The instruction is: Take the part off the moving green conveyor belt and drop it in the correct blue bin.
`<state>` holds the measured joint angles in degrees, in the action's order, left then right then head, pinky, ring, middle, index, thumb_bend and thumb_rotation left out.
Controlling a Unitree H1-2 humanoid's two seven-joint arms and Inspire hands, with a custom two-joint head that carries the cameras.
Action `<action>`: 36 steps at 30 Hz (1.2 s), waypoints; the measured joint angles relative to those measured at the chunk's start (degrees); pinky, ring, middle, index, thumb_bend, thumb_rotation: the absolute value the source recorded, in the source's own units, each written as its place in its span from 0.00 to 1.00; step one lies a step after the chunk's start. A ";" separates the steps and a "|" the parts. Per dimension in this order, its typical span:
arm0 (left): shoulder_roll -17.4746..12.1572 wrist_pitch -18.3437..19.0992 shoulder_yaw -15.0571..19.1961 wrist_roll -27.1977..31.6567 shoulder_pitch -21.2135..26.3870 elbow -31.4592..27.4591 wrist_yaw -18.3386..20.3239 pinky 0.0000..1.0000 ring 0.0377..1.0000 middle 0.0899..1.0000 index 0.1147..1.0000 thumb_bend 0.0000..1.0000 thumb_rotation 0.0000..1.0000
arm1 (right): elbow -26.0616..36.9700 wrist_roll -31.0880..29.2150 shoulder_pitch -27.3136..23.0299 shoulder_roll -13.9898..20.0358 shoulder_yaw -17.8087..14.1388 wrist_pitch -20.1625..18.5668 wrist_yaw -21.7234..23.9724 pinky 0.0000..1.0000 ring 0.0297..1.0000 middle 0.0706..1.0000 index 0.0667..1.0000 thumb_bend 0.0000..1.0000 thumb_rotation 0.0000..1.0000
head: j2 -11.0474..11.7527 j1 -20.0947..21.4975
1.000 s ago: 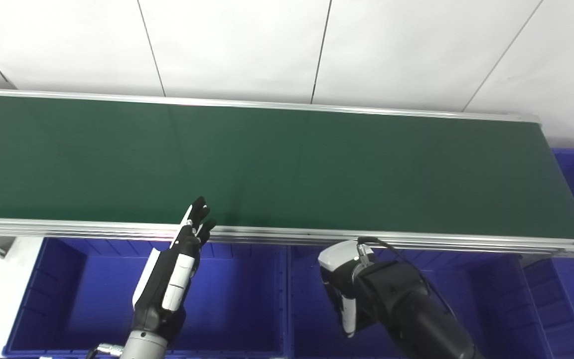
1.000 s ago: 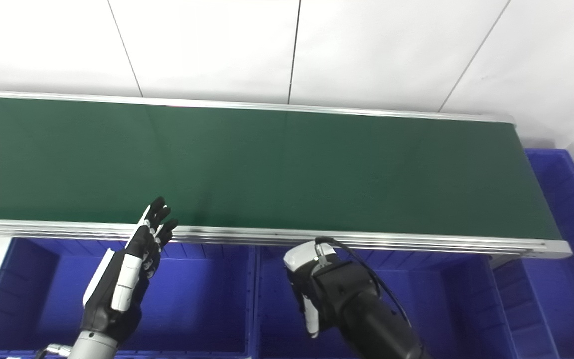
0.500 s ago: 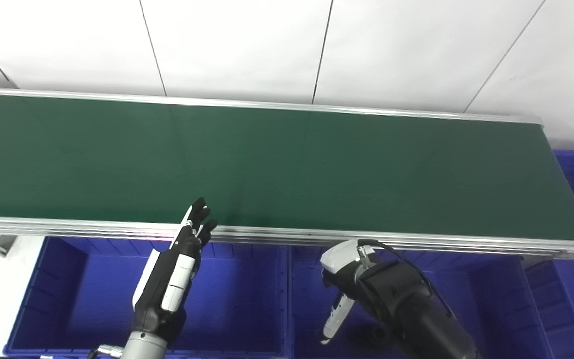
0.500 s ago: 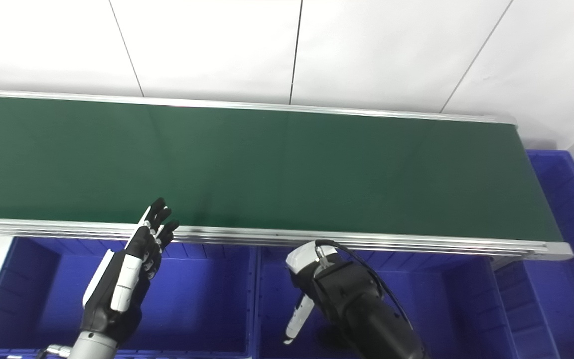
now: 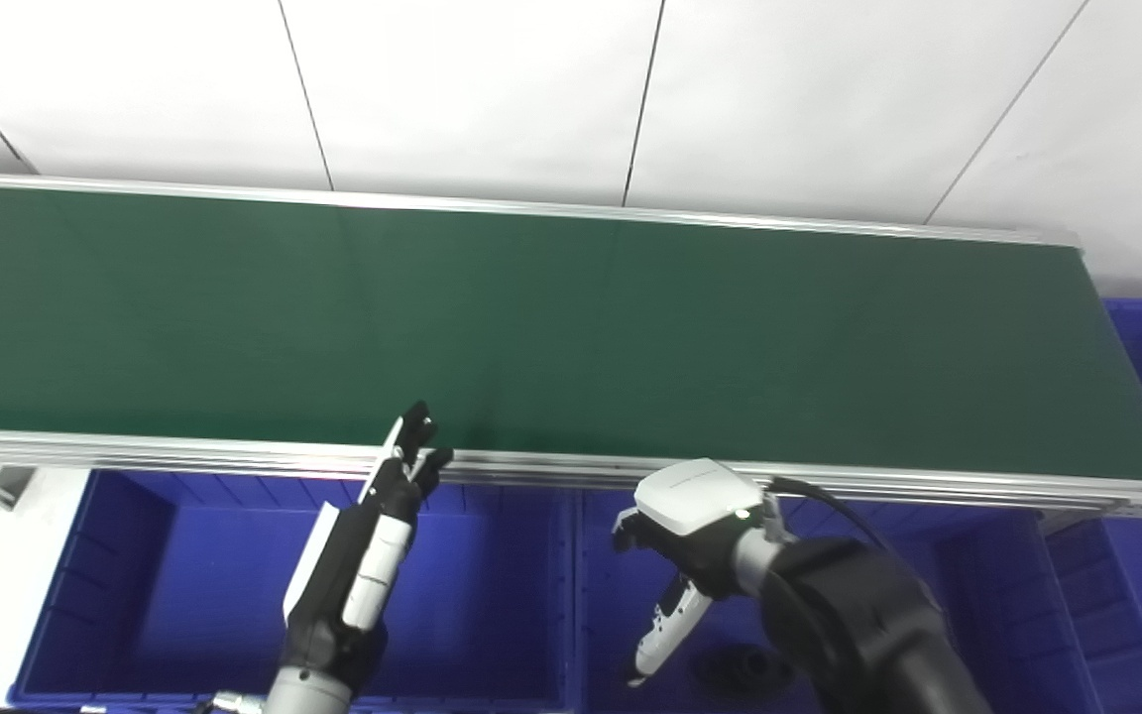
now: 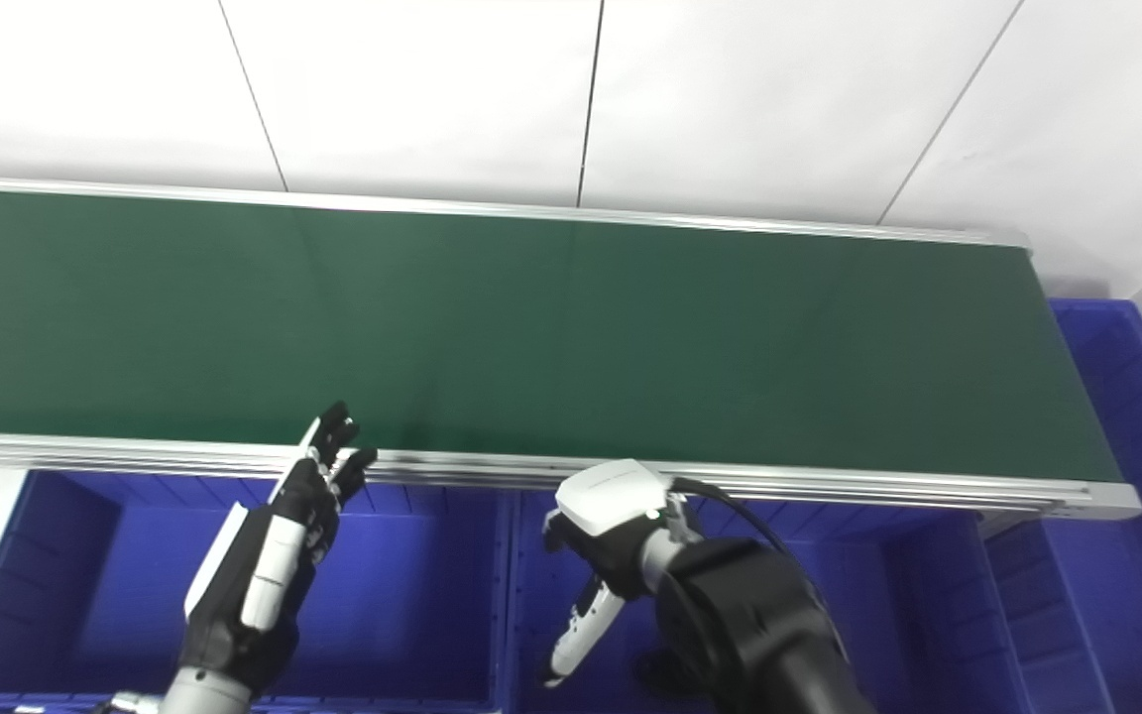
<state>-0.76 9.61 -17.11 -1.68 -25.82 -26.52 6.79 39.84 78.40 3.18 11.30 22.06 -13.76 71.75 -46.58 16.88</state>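
A dark part (image 5: 742, 666) is seen lying in the middle blue bin (image 5: 611, 555), lower centre, so the drop is judged done. No grasp is held: the right hand (image 5: 680, 555) and left hand (image 5: 363, 565) are spread, and the conveyor belt (image 5: 571, 327) is bare.

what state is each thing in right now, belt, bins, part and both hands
green conveyor belt: bare, no part on it
left hand: open, raised over the left bin
right hand: open, fingers pointing down over the middle bin
dark part: lying in the middle bin

The conveyor belt (image 5: 630, 327) before me looks matt, framed by shiny metal rails (image 5: 829, 484). My right hand (image 5: 685, 535) wears glossy plastic; the bins (image 5: 184, 595) look smooth plastic.
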 measured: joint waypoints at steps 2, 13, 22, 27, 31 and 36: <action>0.13 -0.85 -0.04 -0.52 -0.11 0.59 -0.37 0.95 0.93 1.00 1.00 0.61 0.94 | 3.39 -0.68 2.10 -1.04 -2.18 -0.75 0.00 0.66 0.71 0.75 0.79 0.88 0.50 | 0.52 -1.13; 0.24 -2.46 -0.04 -2.31 -0.54 6.28 -1.09 0.89 0.89 0.97 1.00 0.61 0.93 | -0.77 -13.73 21.09 -8.74 -8.42 1.81 -29.08 0.56 0.67 0.74 0.77 0.77 0.97 | 4.83 -5.01; -0.09 -2.87 0.03 -2.89 -0.64 8.21 -1.39 0.90 0.89 0.97 1.00 0.63 0.94 | -24.53 -40.34 25.27 -18.83 -17.86 17.96 -58.55 0.77 0.83 0.88 0.87 0.75 1.00 | 6.59 -3.08; -0.08 -7.97 0.56 -4.23 -0.95 7.91 -2.39 0.94 0.93 0.99 1.00 0.64 0.96 | -28.74 -56.57 24.17 -23.65 -21.37 29.27 -72.57 0.87 0.90 0.94 0.95 0.75 1.00 | 6.33 -1.59; -0.07 -10.43 1.48 -4.26 -0.84 7.14 -2.91 0.96 0.95 0.99 1.00 0.65 0.97 | -30.30 -59.30 23.46 -23.68 -20.93 35.87 -79.33 0.89 0.91 0.94 0.96 0.74 1.00 | 6.33 -0.79; -0.04 -10.52 2.89 -4.04 -0.76 7.19 -3.18 1.00 0.97 1.00 1.00 0.65 0.97 | -31.71 -57.89 23.32 -23.46 -19.19 36.87 -82.70 0.95 0.95 0.99 1.00 0.70 1.00 | 6.42 -0.79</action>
<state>-0.80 -0.91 -14.21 -5.73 -26.58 -19.32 3.60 8.13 20.51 26.49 -12.16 2.87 23.11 -10.95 -40.17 16.08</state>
